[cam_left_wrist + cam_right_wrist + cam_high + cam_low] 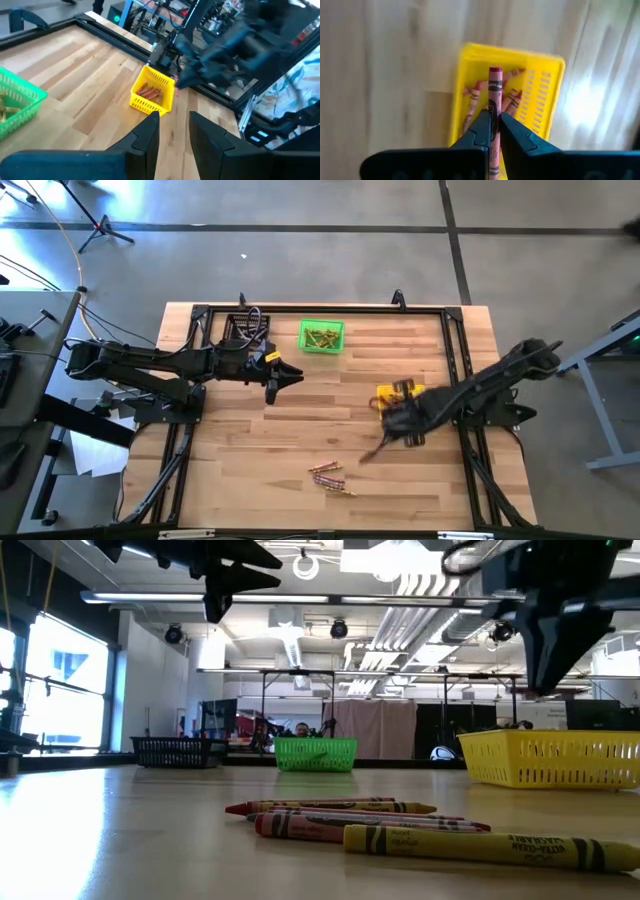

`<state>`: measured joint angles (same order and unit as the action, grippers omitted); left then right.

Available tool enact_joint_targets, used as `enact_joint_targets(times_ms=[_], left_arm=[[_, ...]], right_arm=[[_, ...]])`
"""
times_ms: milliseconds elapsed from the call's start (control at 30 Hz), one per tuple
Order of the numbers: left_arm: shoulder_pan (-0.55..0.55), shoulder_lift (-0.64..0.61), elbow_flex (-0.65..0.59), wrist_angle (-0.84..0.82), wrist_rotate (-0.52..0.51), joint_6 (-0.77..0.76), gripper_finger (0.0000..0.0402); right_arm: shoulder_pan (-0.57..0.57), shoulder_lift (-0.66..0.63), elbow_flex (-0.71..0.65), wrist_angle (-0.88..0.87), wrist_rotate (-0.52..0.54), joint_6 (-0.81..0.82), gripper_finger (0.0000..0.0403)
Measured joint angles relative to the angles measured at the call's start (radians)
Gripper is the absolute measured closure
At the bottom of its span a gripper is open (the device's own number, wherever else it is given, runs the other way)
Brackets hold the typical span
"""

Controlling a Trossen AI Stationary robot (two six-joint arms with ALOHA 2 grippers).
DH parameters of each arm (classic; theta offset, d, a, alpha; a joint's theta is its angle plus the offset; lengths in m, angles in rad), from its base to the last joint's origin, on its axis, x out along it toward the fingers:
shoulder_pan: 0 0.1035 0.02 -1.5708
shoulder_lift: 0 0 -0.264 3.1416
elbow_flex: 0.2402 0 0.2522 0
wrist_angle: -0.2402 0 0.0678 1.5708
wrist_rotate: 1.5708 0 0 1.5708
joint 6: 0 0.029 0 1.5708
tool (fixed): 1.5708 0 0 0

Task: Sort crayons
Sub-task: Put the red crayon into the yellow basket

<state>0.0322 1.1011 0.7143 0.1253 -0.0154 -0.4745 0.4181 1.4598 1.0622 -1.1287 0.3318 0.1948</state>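
- Crayons, loose [328, 476]: a small cluster on the bare wood near the table's front edge, well apart from all bins; five countable in the low view, lying roughly parallel and touching — a yellow one with a dark-printed wrapper [490, 846] nearest the camera, a red one [330, 827] behind it, three more beyond, one of them yellow-gold [330, 806].
- Crayon, held [494, 117]: one red stick with a paper wrapper, pinched between the fingers of the right gripper [493, 131], tip pointing away from the wrist, poised above the yellow bin.
- Crayons, sorted: several reddish ones [507, 100] heaped inside the yellow bin [547, 102], exact number not countable; several yellow-gold ones [321, 337] inside the green bin [321, 350].
- Bins, three: green at the table's far edge, centre; yellow [388, 393] on the right half, partly covered by the right arm; a dark one [175, 751] at the far left, seen in the low and high views.
- Right gripper [403, 420]: over the yellow bin, fingers closed on the red crayon.
- Left gripper [172, 131]: raised above the table's left half, near the green bin, facing the yellow bin; fingers slightly apart, nothing between them.
- Table [260, 450]: light wooden planks framed by black rails.
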Motion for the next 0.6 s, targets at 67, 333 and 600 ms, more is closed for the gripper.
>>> enact_joint_targets(times_ms=[67,333,600], left_arm=[[0.000,0.000,0.000,0.000,0.000,-0.028,0.0310],[0.000,0.000,0.000,0.000,0.003,-0.089,0.0310],[0.000,0.000,0.000,0.000,-0.020,-0.014,0.0310]], right_arm=[[-0.063,-0.058,-0.082,0.064,-0.024,0.010,0.0393],[-0.213,-0.220,-0.331,0.261,-0.183,0.224,0.0393],[-0.259,-0.237,-0.358,0.303,-0.141,0.263,0.0360]])
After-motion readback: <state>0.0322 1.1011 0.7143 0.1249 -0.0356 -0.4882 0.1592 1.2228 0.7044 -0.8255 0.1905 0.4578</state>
